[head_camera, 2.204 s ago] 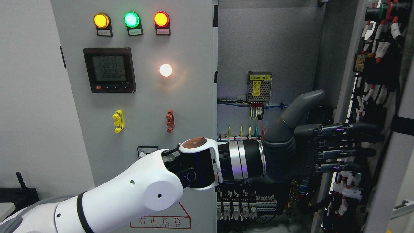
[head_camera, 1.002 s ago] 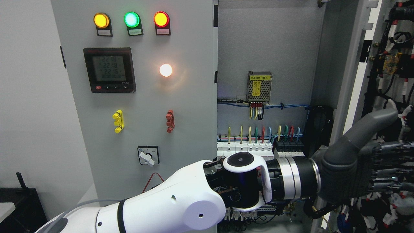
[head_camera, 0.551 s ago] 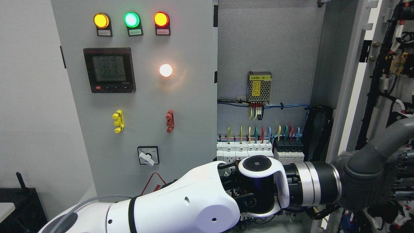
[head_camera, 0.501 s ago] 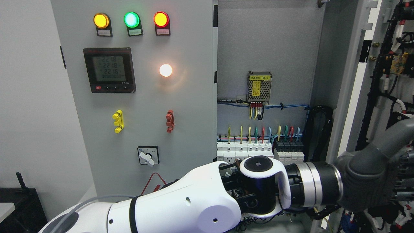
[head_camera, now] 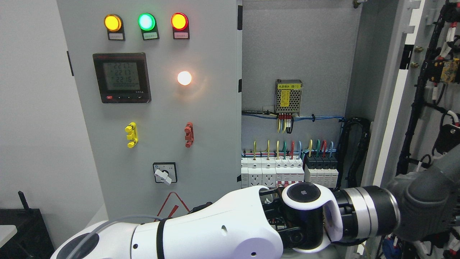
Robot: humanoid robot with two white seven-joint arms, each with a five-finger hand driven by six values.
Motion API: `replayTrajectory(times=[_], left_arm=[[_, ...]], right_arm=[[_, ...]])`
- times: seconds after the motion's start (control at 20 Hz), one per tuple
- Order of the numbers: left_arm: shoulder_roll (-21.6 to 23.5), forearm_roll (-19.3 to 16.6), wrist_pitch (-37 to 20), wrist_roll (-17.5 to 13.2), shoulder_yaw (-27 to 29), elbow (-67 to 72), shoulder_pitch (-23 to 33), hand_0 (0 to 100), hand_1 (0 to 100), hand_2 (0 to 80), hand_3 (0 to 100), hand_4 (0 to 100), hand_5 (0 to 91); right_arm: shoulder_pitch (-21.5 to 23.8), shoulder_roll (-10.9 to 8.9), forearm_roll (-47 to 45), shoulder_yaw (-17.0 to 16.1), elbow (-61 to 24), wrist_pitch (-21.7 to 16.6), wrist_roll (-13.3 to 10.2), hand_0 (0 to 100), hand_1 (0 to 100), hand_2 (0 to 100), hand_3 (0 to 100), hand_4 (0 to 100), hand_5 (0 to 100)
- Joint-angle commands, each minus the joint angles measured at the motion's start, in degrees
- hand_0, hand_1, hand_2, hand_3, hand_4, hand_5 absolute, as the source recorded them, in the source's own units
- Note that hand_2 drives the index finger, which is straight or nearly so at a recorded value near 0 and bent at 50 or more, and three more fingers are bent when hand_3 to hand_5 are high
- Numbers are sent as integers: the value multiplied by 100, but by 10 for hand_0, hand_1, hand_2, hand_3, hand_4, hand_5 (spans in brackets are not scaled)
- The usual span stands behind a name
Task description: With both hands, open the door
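Observation:
The right cabinet door [head_camera: 390, 108] stands swung open, its inner side with black cable bundles [head_camera: 431, 90] facing me at the far right. My left arm [head_camera: 215, 233] comes in from the lower left and reaches across the open cabinet to that door. My left hand [head_camera: 429, 203], in a dark grey glove, lies against the door's inner side at the right edge of the picture. Its palm and thumb base show; the rest runs out of frame. The right hand is not in view.
The left door [head_camera: 154, 108] is closed and carries three lit lamps [head_camera: 146, 21], a meter [head_camera: 121, 77], a white lamp and a rotary switch [head_camera: 164, 173]. Inside the cabinet are a yellow-labelled power supply [head_camera: 288, 96] and a row of breakers [head_camera: 287, 174].
My left arm has pushed right and lower, and the hand has slid toward the picture's right edge. The right door has swung farther open.

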Motion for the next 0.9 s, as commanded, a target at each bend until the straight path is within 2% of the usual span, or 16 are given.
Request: replayTrajectory(times=[0.0, 0.45, 0.65, 0.85], left_arm=[[-135, 5, -3, 12, -221, 13, -20, 0, 0, 0, 0, 0, 0], [49, -74, 6, -23, -72, 118, 94, 0, 0, 0, 0, 0, 0], [742, -74, 49, -137, 226, 83, 419, 0, 0, 0, 0, 0, 0], [1760, -92, 93, -514, 623, -249, 823, 0, 0, 0, 0, 0, 0]], right_arm=[[0, 0, 0, 0, -185, 1, -1, 382, 0, 0, 0, 0, 0], [0, 0, 0, 0, -185, 1, -1, 382, 0, 0, 0, 0, 0], [0, 0, 0, 0, -185, 1, -1, 382, 0, 0, 0, 0, 0], [0, 0, 0, 0, -185, 1, -1, 381, 0, 0, 0, 0, 0]])
